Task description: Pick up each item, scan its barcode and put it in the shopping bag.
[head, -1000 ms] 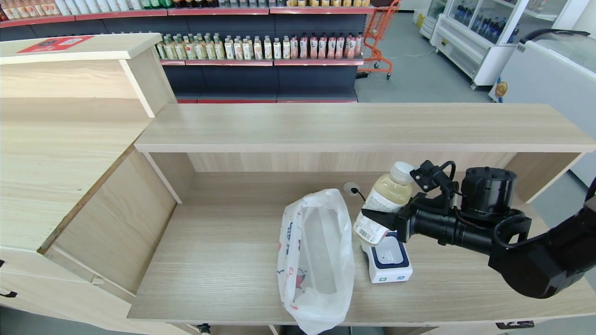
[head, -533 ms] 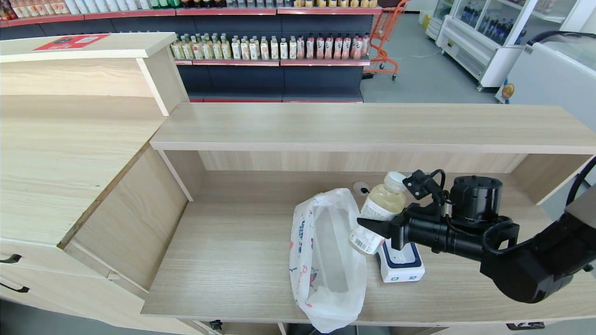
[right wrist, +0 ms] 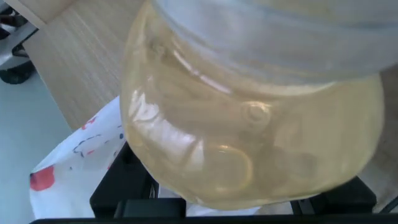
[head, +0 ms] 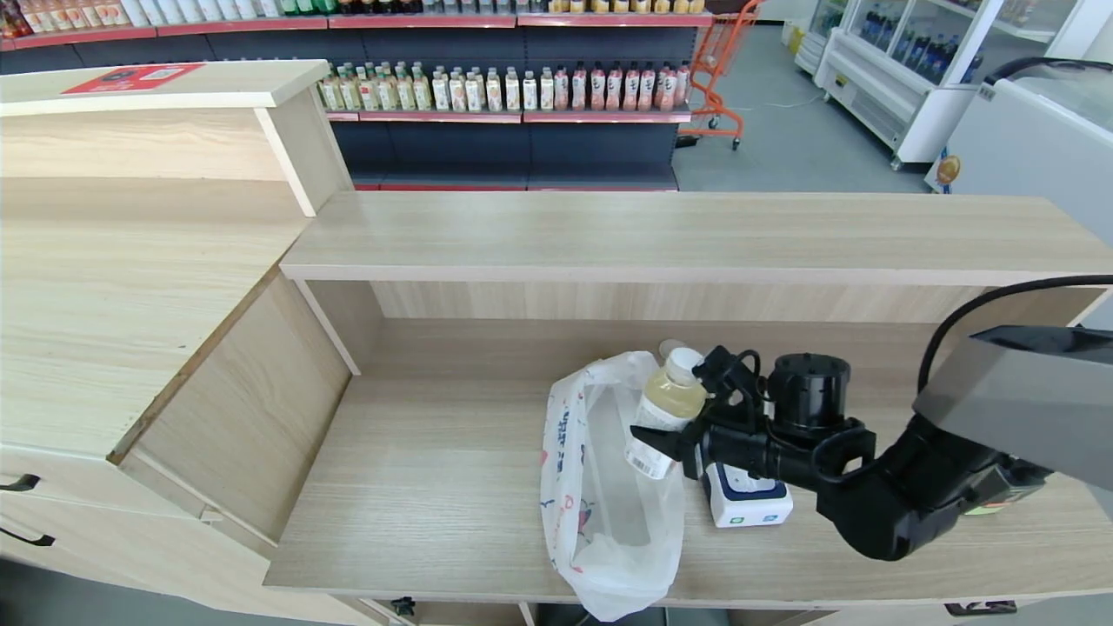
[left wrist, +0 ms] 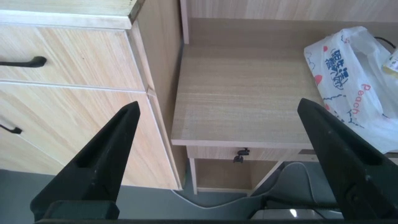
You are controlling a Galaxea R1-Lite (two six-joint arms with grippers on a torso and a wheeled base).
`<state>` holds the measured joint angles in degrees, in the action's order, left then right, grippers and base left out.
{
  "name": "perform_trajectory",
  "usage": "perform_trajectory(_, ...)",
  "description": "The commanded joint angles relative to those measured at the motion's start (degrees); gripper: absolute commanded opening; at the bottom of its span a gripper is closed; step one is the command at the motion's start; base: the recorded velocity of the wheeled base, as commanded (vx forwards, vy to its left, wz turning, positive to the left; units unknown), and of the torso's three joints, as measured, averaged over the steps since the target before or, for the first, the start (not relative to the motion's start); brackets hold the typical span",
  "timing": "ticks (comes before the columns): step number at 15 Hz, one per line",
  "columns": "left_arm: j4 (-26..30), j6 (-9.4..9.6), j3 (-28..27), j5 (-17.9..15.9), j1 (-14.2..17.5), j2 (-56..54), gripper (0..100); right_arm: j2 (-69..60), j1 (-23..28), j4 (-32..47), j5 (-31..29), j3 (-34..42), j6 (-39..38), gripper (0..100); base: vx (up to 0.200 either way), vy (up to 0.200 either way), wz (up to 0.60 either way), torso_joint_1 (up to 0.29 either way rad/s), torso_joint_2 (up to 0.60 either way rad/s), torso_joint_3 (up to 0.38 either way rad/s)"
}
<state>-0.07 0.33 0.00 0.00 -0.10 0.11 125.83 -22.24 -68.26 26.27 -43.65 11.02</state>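
Progress, judged from the head view, stands at the bagging step: the right gripper, in the lower middle of the frame, is clamped around the label end of a bottle of pale yellow drink. The bottle is tilted, with its white cap towards the top of the frame. Its lower end hangs over the right rim of the open shopping bag, and the barcode scanner sits on the tabletop just right of the bag, under the gripper's wrist. The bottle is not yet in the bag, so lowering and release look like what is left for this item; whether the barcode was read cannot be told. In the left wrist view, the left gripper has its fingers spread wide with nothing between them, above the tabletop's near edge, with the shopping bag off to one side. In the right wrist view, the bottle sits close against the lens, and the bag's printed plastic lies beneath it.
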Motion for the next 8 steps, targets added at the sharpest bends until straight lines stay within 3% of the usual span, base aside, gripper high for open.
perform_trajectory(1, -0.01, 0.02, 0.00, 0.00, 0.01, -0.02, 100, 8.20, -2.29, -0.30, -1.75, -7.23, 1.46, 0, 0.000, 0.000, 0.00, 0.000, 0.00, 0.000)
perform_trajectory(4, -0.01, 0.02, 0.00, 0.00, 0.01, -0.02, 100, 14.09, -4.22, -0.12, -3.51, -15.67, 4.45, 0, 0.000, 0.000, 0.00, 0.000, 0.00, 0.000)
perform_trajectory(8, -0.01, -0.07, 0.00, 0.00, 0.01, -0.02, 100, 19.28, -4.48, -0.39, -4.65, -20.42, 10.95, 0, 0.000, 0.000, 0.00, 0.000, 0.00, 0.000)
